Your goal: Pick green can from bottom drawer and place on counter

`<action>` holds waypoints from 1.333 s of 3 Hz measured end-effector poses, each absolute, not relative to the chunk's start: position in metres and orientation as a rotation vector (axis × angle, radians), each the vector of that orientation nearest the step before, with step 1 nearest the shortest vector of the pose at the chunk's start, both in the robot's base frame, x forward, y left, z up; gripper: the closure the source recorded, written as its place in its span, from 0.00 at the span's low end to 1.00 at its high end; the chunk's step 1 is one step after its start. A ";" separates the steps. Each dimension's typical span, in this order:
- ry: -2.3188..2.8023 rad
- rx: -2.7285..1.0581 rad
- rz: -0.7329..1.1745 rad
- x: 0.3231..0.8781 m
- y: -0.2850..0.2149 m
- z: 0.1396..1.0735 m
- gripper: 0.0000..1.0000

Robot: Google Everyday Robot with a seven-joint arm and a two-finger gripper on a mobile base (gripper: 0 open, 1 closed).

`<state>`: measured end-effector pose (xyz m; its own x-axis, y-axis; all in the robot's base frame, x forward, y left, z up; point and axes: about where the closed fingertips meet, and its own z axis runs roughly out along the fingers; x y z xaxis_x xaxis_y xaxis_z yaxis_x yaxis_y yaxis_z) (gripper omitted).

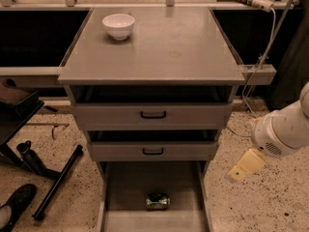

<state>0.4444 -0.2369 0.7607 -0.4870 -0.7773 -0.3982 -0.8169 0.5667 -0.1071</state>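
Observation:
The green can [158, 201] lies on its side on the floor of the open bottom drawer [128, 185], near the middle front. The counter [164, 47] is the wide grey top of the cabinet. My gripper [243, 166] hangs from the white arm [282, 129] at the right of the cabinet, level with the bottom drawer's back and well to the right of and above the can. It holds nothing that I can see.
A white bowl [119, 25] stands at the counter's back left. Two shallower drawers with black handles [153, 114] sit slightly pulled out above the bottom one. Black stand legs [58, 182] and a shoe [14, 204] lie on the floor left. A cable [263, 57] hangs right.

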 end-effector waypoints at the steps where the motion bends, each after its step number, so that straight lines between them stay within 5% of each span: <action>1: 2.400 -1.290 0.134 0.444 -0.237 0.761 0.00; 4: 2.249 -1.290 0.367 0.463 -0.156 0.581 0.00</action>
